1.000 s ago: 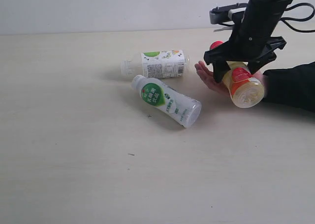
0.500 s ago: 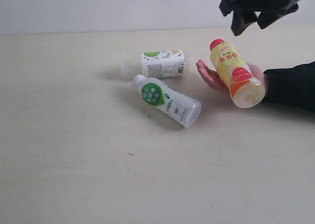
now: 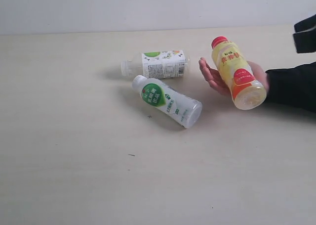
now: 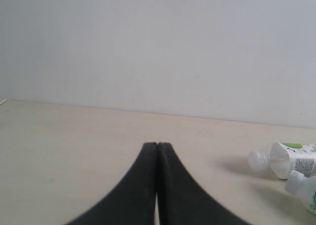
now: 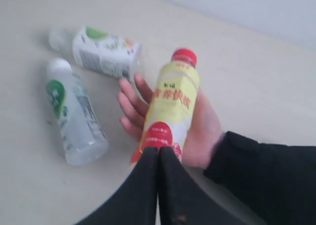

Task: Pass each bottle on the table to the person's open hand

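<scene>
Currently the left gripper point(image 4: 157, 151) is clenched and empty over the table point(image 3: 74, 160). Two bottles lie on their sides: the clear white-green-labelled bottle point(image 3: 163, 64) and, just beside it at its 6 o'clock, the white green-logo bottle point(image 3: 165, 100). At their 3 o'clock the person's hand point(image 3: 213, 79) cradles the yellow bottle point(image 3: 236, 71). The right gripper point(image 5: 159, 153), clenched on nothing, is moving up and away from it. Recommended: clear the hand, spread the jaws fully, then take the white bottle across its midsection, square to its axis, since it may roll.
</scene>
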